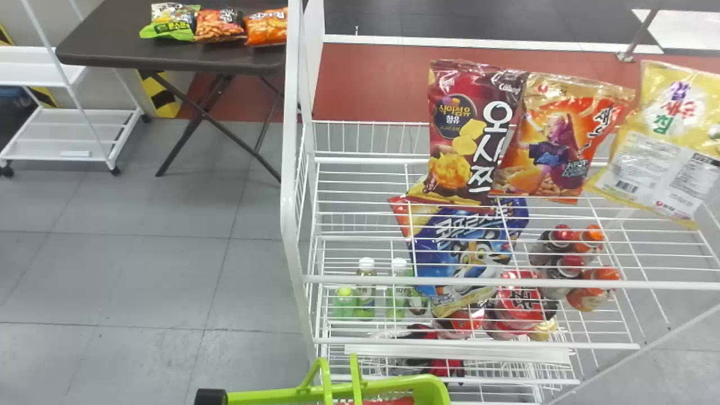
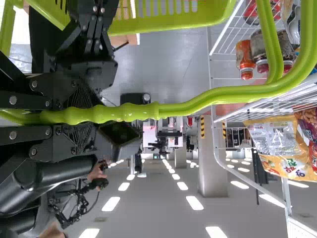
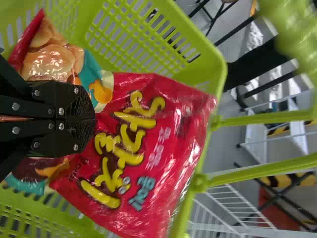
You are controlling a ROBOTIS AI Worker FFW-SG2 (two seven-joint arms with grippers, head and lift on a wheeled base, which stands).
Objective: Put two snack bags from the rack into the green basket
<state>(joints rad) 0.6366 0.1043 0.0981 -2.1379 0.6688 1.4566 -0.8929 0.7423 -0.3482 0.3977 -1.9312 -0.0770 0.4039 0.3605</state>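
The green basket [image 1: 419,385] is located at the bottom edge of the head view, directly in front of the wire rack [image 1: 297,169]. The left gripper [image 2: 81,116] is closed around the basket's tubular handle [image 2: 188,108], one jaw on each side of the grip section. The right gripper [image 3: 94,119] is positioned inside the basket, over a red snack bag [image 3: 153,144] with yellow lettering. Its jaws are brought together at the tips, against the bag; whether bag film is clamped between them cannot be told. The red bag lies at an angle within the basket, one end near the rim. On the rack, a maroon bag [image 1: 472,135], an orange bag [image 1: 562,140] and a yellow bag [image 1: 664,140] are arranged in a row, with a blue bag [image 1: 467,247] below the maroon one in the head view. Bottles [image 1: 365,289] occupy a lower rack level. A dark table [image 1: 112,39] behind supports three further bags [image 1: 219,25].
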